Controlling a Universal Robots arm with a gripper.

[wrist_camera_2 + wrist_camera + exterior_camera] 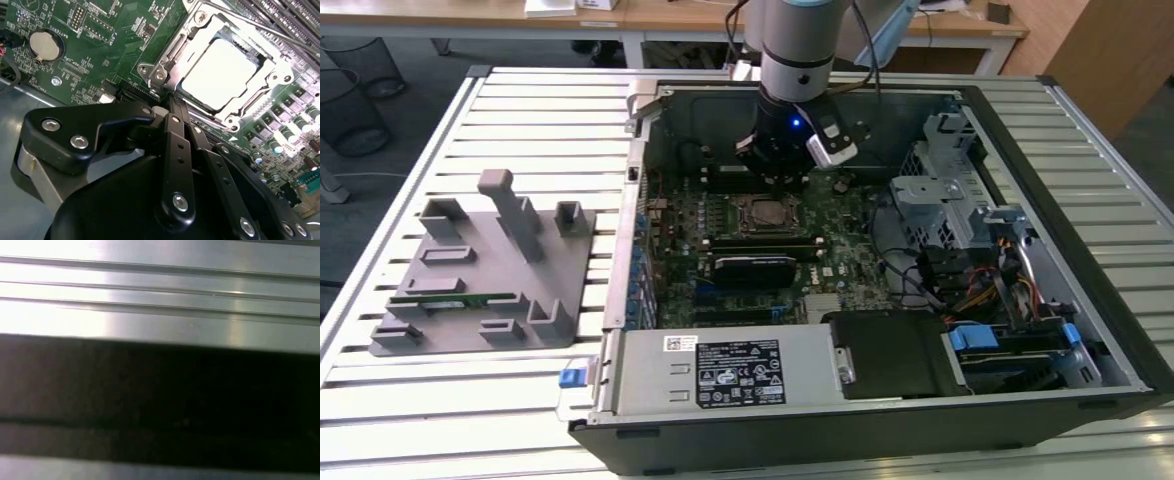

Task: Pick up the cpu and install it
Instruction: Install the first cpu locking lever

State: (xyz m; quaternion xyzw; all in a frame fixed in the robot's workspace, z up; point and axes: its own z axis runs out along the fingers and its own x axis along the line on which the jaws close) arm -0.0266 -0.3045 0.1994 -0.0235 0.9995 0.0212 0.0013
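The cpu [221,75] has a pale, smooth metal top, glaring white under the light, framed by a bright metal socket bracket [165,60]. The gripper [172,107] is glossy black, plastic-looking, with shiny screw heads. The motherboard [105,45] is matt green. The fixture [487,265], at nine o'clock of the case, is dull grey plastic on a ribbed, satin metal table [400,400].
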